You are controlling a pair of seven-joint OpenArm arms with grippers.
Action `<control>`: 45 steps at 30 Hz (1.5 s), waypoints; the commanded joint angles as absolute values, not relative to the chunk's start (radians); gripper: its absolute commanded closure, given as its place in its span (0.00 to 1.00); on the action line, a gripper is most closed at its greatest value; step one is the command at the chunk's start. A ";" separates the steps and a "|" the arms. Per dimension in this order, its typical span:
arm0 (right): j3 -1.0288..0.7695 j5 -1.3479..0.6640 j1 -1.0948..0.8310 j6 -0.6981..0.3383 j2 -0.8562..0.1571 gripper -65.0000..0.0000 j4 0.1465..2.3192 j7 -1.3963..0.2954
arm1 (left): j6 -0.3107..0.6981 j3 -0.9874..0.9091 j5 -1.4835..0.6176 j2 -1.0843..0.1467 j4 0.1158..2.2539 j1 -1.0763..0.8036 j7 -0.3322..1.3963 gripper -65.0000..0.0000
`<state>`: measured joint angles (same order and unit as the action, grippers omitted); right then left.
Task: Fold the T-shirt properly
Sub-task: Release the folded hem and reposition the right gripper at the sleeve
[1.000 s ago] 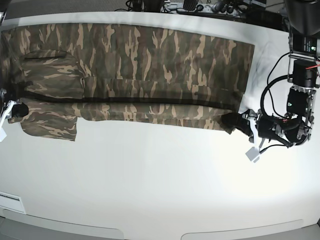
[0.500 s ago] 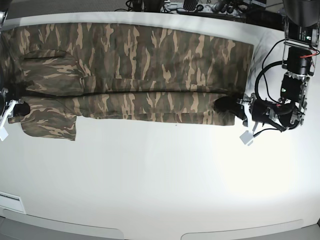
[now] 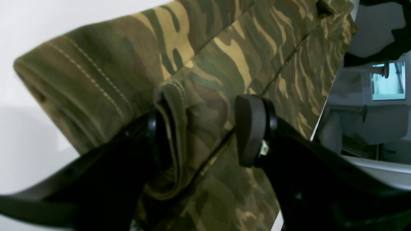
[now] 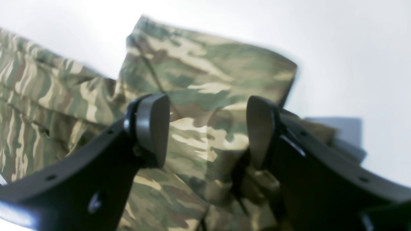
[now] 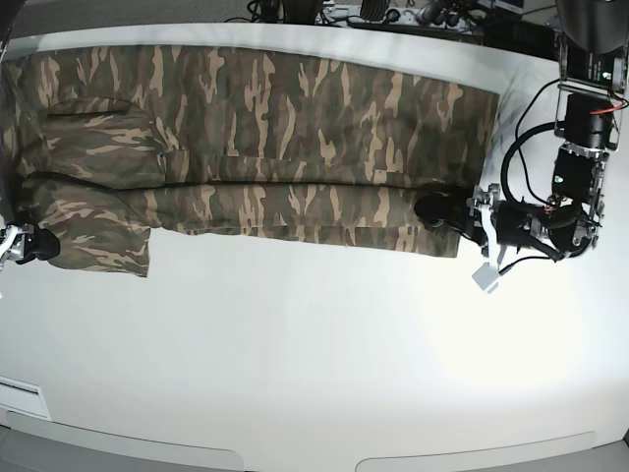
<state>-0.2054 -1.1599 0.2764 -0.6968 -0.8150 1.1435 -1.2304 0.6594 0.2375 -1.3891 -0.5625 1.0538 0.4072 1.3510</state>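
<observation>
I have the T-shirt [image 5: 256, 138] lying flat across the far half of the white table [image 5: 314, 364], stretched from the left edge of the base view almost to the right side. Its near long edge is folded over onto the body, so a narrower band of camouflage lies on top along the front, and a sleeve [image 5: 98, 241] sticks out toward me at the left end.

My left gripper [image 5: 442, 212] sits at the right end of that folded band in the base view, low over the cloth at the hem corner. From the left wrist camera, the left gripper [image 3: 205, 128] has its jaws standing apart. A fold of the stitched hem lies against the inner face of one of the fingers [image 3: 154, 134], draped there but not pinched; the other pad [image 3: 250, 128] stands clear of it, with flat T-shirt [image 3: 224, 64] showing in the gap between.

My right gripper [image 5: 25, 244] is at the left edge of the base view, right beside the sleeve's outer end. Its wrist camera shows the right gripper [image 4: 205, 131] with its jaws spread wide too. The T-shirt [image 4: 205, 77] lies under and between the two pads, and a bunched bit of cloth sits close against the inside of one finger [image 4: 260, 128]. Neither pad presses on it that I can see, though this view is blurred.
</observation>
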 commanded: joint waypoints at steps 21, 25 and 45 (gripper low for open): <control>-0.215 -0.536 0.340 -0.546 -0.542 0.39 1.101 -0.800 | 0.659 0.235 -1.336 -0.577 1.058 0.341 1.342 0.49; -0.215 -0.507 0.340 -0.555 -0.509 0.39 1.047 -0.795 | 0.659 0.235 -1.336 -0.577 1.058 0.341 1.342 0.49; -0.216 -0.759 0.345 -0.693 -0.505 1.00 1.065 -0.918 | 0.659 0.235 -1.336 -0.577 1.058 0.341 1.327 0.49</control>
